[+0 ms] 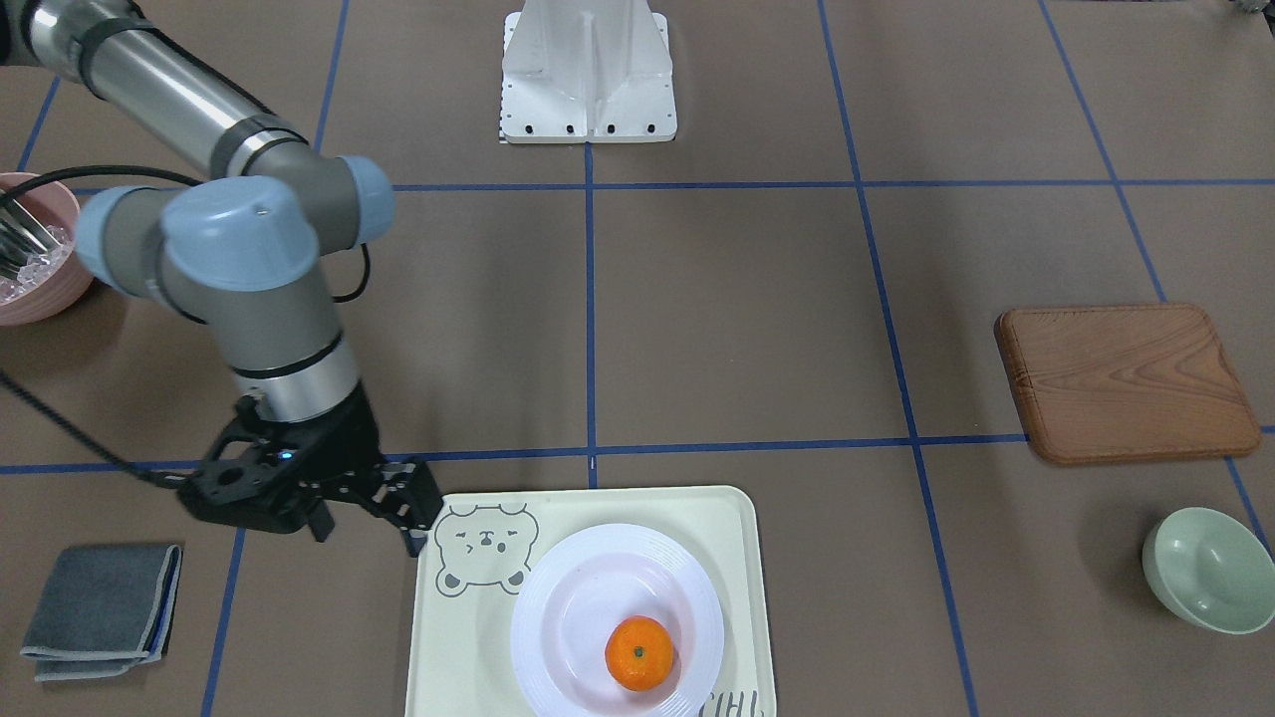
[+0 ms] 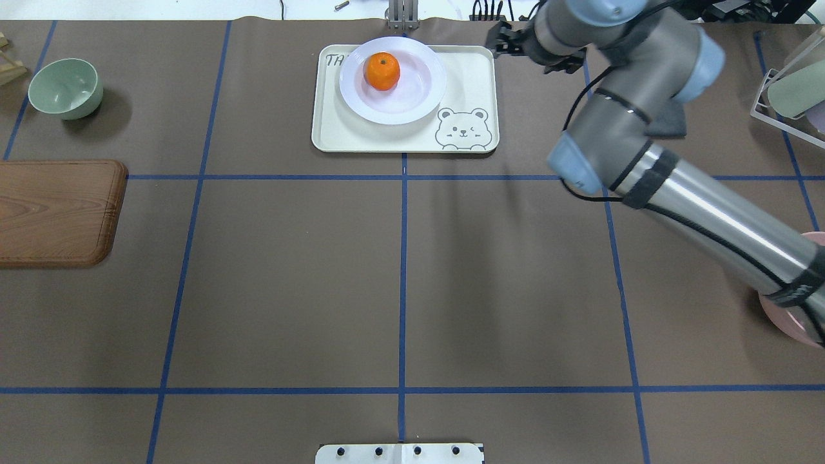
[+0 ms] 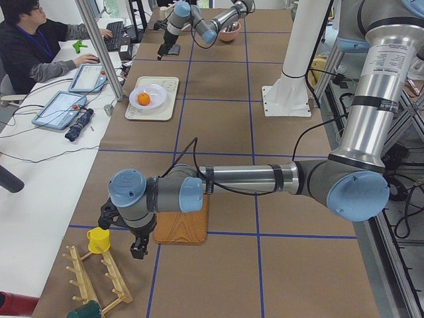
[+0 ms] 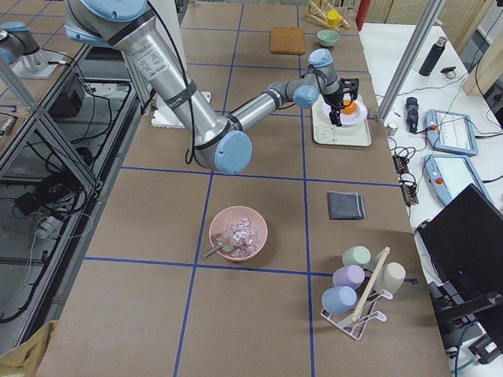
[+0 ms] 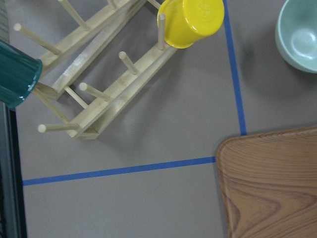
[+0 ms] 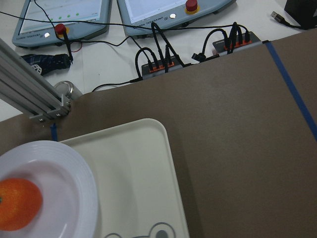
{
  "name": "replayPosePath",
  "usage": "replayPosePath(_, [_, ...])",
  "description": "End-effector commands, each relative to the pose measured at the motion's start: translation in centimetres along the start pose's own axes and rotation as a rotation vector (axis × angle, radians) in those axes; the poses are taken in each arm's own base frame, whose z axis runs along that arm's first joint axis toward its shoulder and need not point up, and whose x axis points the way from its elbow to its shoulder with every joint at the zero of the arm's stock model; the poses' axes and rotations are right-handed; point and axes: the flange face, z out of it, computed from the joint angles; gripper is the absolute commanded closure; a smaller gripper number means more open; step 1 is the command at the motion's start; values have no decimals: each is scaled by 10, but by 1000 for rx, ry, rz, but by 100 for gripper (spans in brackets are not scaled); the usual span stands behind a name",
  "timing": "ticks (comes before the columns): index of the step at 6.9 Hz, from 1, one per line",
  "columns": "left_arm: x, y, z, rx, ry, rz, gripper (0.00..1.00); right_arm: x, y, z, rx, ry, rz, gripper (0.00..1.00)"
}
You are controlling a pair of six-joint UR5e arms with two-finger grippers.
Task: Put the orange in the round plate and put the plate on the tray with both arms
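Orange [image 1: 638,653] is sitting in the well of the round plate [image 1: 558,617], off-centre toward the operators' side. Its green stem dimple is facing up, tipped slightly toward the far table edge. Plate is resting on the tray [image 1: 468,647], in the half away from the bear-face drawing, close to the tray's far edge. Tray's long axis is running across the table, side to side. The bear is occupying the corner nearer the robot on its right side, and the lettering the opposite corner. Right gripper [image 1: 371,536] is hovering just beside the bear-face corner, apart from the plate and gripping nothing. Its fingers are pointing down and look spread apart, though the angle is poor. Right wrist view is looking down over the tray corner and plate rim, with no fingers showing in it. Left gripper [image 3: 138,246] is hanging well apart from the tray, at the far end of the wooden board [image 1: 1126,383], near a yellow mug [image 3: 98,240] on a wooden peg rack [image 3: 99,281]. Its jaws are parted. A pale green bowl [image 1: 1210,568], a pink bowl [image 1: 40,269] and a folded grey cloth [image 1: 100,607] are also lying on the table.
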Motion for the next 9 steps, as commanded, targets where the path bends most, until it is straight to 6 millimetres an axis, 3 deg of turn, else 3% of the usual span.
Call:
replayPosePath(1, [36, 61, -21, -10, 23, -40, 2, 163, -48, -49, -95, 10, -229, 0])
replayPosePath(2, [49, 77, -31, 11, 19, -18, 2, 229, -53, -78, -137, 33, -300, 0])
replayPosePath(4, [51, 73, -30, 10, 17, -9, 2, 396, -60, -112, -245, 97, -370, 0])
replayPosePath(5, [51, 75, -28, 16, 24, 0, 2, 472, -48, -135, -260, 118, -327, 0])
replayPosePath(6, [48, 76, -25, 2, 20, -19, 2, 528, -23, -149, -272, 131, -271, 0])
replayPosePath(7, [41, 78, -18, -11, 21, -30, 2, 572, 14, -146, -318, 156, -293, 0])
replayPosePath(8, [35, 86, -10, -2, 19, -10, 2, 600, 41, -145, -352, 164, -304, 0])
replayPosePath(9, [29, 87, -5, -7, 20, -27, 2, 613, 47, -153, -348, 169, -303, 0])
